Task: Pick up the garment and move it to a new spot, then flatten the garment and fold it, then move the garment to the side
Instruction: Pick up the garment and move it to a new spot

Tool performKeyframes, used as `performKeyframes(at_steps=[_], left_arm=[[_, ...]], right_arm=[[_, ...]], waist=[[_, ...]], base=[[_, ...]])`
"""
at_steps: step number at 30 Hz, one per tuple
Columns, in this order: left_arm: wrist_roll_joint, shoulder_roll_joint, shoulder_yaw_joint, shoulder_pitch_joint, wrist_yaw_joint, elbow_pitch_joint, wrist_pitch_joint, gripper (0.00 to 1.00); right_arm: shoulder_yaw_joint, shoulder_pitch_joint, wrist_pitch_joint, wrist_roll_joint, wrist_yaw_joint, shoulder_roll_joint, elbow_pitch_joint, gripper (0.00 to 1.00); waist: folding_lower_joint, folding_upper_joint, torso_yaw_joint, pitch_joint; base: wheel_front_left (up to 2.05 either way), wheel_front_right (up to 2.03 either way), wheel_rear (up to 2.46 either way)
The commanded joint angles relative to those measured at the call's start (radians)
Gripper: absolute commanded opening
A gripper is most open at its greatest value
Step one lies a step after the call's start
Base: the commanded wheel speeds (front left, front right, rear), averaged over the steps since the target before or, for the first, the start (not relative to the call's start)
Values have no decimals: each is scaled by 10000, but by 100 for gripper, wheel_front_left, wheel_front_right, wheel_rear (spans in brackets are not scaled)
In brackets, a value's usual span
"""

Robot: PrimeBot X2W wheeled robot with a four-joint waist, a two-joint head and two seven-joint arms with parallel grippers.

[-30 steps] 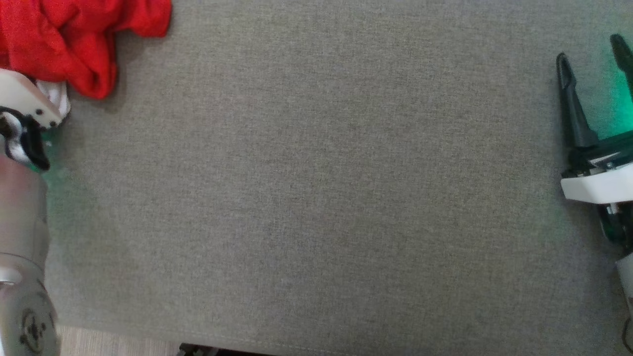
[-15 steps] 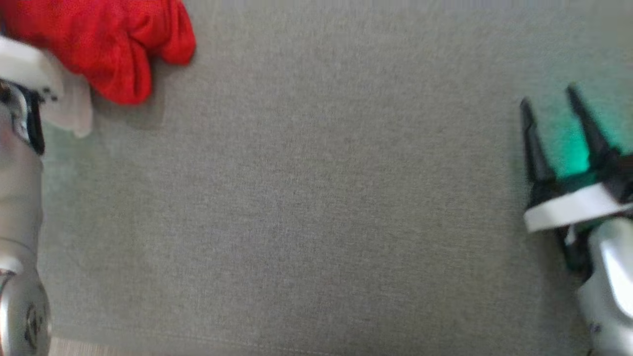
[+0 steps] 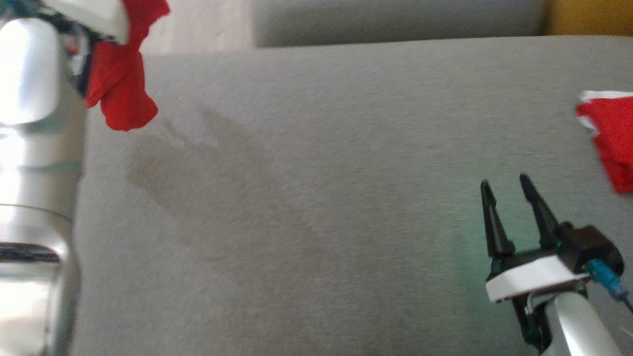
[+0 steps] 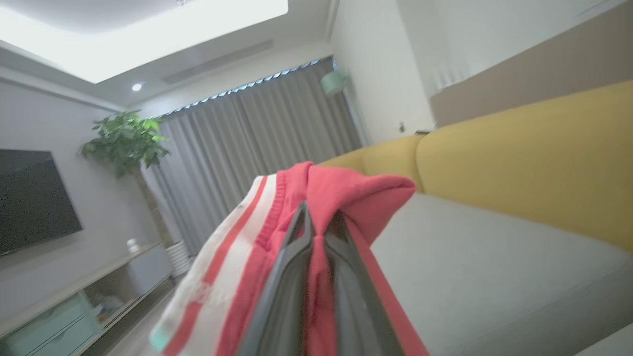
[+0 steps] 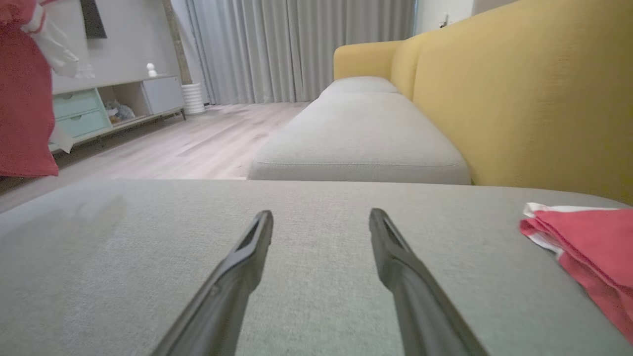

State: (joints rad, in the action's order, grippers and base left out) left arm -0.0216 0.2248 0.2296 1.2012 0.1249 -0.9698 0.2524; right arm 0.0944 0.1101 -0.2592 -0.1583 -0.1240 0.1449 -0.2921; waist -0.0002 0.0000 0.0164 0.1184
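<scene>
Garment [image 3: 118,99] — now aloft, long axis vertical

Seat cushion [image 3: 316,222] layout
Garment [image 3: 118,94] hangs over left end; folded cloth [image 3: 610,143] lies on right end, near right gripper [image 3: 504,181].

Right end effector [image 5: 321,212], 2 fingers [image 5: 237,277] spread, above grey cushion [image 5: 123,257]; red garment [image 5: 24,109] hangs left, red cloth [image 5: 588,242] right.

The red garment [image 3: 118,94], a second ago crumpled on the grey sofa cushion [image 3: 321,207], is now lifted clear and hung from the left gripper [image 4: 319,220], whose jaws have been closed on it. The head view has been tilted upward.
</scene>
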Motion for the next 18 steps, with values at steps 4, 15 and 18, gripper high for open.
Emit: performKeyframes(at_steps=[4, 15, 18], left_arm=[[-718, -174, 750, 59, 50, 712, 19, 0], [-1487, -1404, 4521, -3246, 56, 1196, 81, 0], [-1709, -1639, 4888, -4782, 48, 2063, 88, 46]], right_arm=[[167, -88, -26, 66, -67, -106, 436, 100], [118, 12, -26, -71, -67, -458, 662, 100], [151, 64, -26, -133, -67, -602, 658, 100]], waist=[[2, 0, -1826, -1300], [2, 0, -3083, -227], [2, 0, -3145, 136]], base=[[0, 0, 0], [0, 0, 0], [0, 0, 0]])
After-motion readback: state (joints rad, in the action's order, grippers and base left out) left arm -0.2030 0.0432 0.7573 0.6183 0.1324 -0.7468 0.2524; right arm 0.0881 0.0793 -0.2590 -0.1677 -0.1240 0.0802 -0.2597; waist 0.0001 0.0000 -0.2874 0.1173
